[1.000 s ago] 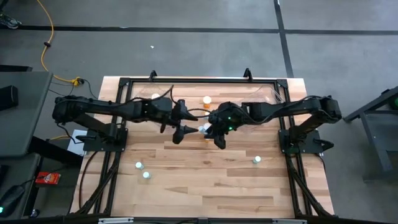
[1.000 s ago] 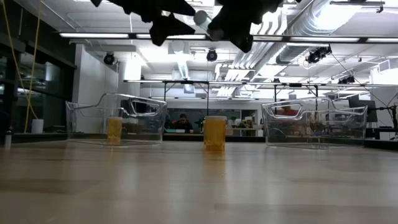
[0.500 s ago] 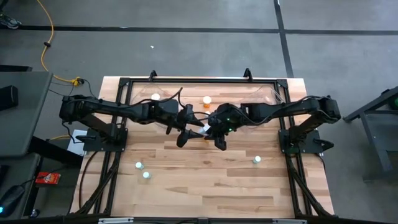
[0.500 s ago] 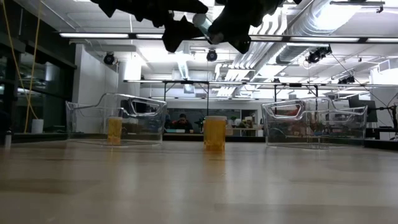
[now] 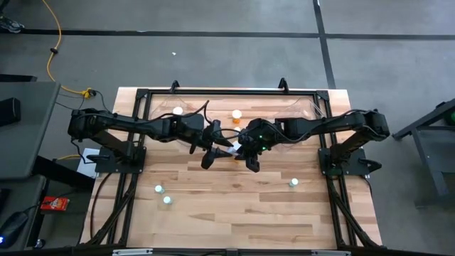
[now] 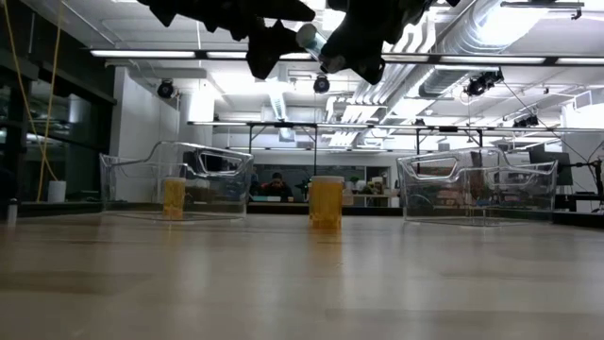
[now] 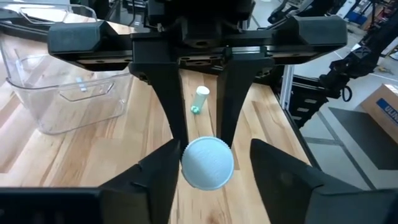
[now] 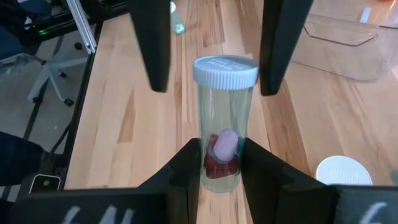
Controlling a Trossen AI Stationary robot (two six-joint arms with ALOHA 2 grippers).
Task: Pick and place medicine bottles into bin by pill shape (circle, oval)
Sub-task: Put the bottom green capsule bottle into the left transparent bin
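Note:
A clear medicine bottle [image 8: 221,118] with a white cap and a pink pill inside is held high over the table's middle, between my two grippers. My right gripper [image 5: 245,149] is shut on it. My left gripper [image 5: 213,146] is open. Its fingers [image 8: 155,43] stand on either side of the bottle's cap [image 7: 207,163]. In the low view the bottle [image 6: 311,38] hangs tilted near the top, far above the tabletop. My right gripper pinches the bottle's bottom end [image 8: 219,171] between its two fingers. It slants down from the table's right side. The bottle sticks out beyond the fingertips, cap toward the left gripper, lifted clear of the table. My left gripper flanks the cap [image 8: 225,68]; I cannot tell whether it touches.
Two clear bins [image 6: 179,179] [image 6: 477,184] stand at the far edge; the left one holds an orange bottle [image 6: 174,196]. An orange bottle [image 5: 236,114] stands between them. Pale bottles lie at the near left [image 5: 158,189] [image 5: 167,200] and near right [image 5: 293,183].
My left gripper has moved toward the table's right, up to the cap end of the bottle held by my right gripper. For the last half second both have stayed nearly still.

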